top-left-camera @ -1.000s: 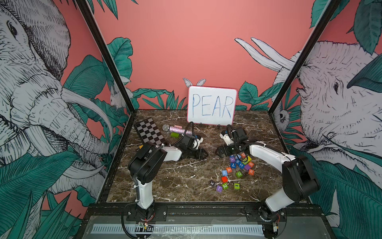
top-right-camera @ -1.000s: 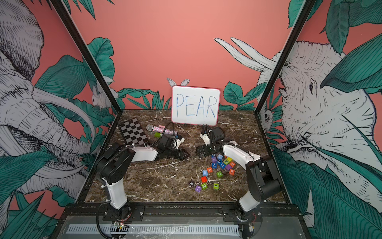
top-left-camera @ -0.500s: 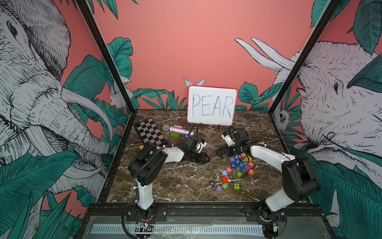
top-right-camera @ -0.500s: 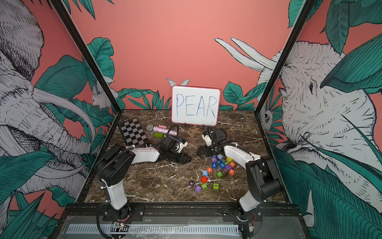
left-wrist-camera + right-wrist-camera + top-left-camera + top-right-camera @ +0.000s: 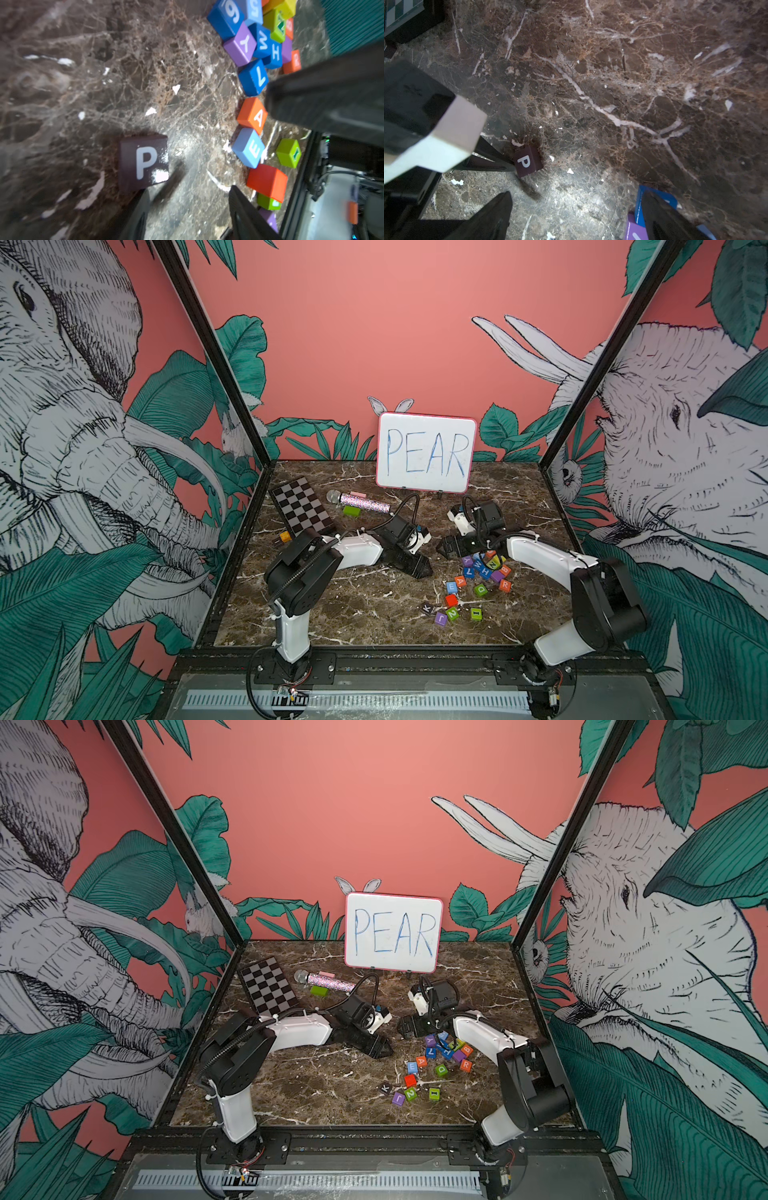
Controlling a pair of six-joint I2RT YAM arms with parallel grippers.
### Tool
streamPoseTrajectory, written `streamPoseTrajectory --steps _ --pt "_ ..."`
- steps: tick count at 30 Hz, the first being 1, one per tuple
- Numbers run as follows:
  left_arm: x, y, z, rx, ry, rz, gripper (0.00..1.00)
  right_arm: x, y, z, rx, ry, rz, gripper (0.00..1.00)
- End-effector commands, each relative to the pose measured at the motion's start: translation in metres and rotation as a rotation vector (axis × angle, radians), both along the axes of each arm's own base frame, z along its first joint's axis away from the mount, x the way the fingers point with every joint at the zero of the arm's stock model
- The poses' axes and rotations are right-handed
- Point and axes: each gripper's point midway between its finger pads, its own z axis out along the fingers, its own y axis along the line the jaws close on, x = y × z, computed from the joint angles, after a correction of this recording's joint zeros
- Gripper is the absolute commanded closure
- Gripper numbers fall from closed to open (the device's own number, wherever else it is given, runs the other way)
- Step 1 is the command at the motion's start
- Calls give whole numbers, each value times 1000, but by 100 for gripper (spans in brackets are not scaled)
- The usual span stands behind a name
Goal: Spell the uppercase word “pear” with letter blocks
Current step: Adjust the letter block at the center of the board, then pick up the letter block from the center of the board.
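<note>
The dark P block sat on the table, letter up. The left gripper had its fingers apart, one finger touching the P's side. In a top view, E and A lay at 4 o'clock from that gripper, R at 3 o'clock. The right gripper was wide apart, holding nothing. If the left arm slid sideways, that finger could drag or twist the P.

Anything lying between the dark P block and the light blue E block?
No: in the left wrist view only bare marble tabletop separates the P block from the E block.
</note>
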Motion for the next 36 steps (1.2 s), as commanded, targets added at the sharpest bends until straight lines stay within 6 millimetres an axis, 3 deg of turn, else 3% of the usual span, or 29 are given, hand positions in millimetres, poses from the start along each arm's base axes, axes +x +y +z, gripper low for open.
streamPoseTrajectory --steps 1,6,17,22,28,36 --pt "12 26 9 153 -179 -78 32 2 0 14 34 -49 -12 1" --pt "31 25 15 196 -276 -87 26 -1 -4 15 32 -59 -36 1" --pt "36 -5 5 195 -303 -100 23 -10 -13 9 18 -56 -70 1" --pt "41 -7 -7 240 -290 -78 29 -10 -12 7 19 -48 -67 1" --pt "38 -6 -13 260 -268 -72 47 -12 -13 5 14 -45 -68 1" --pt "24 9 -18 292 -240 -69 54 -12 -17 6 0 -60 -72 1"
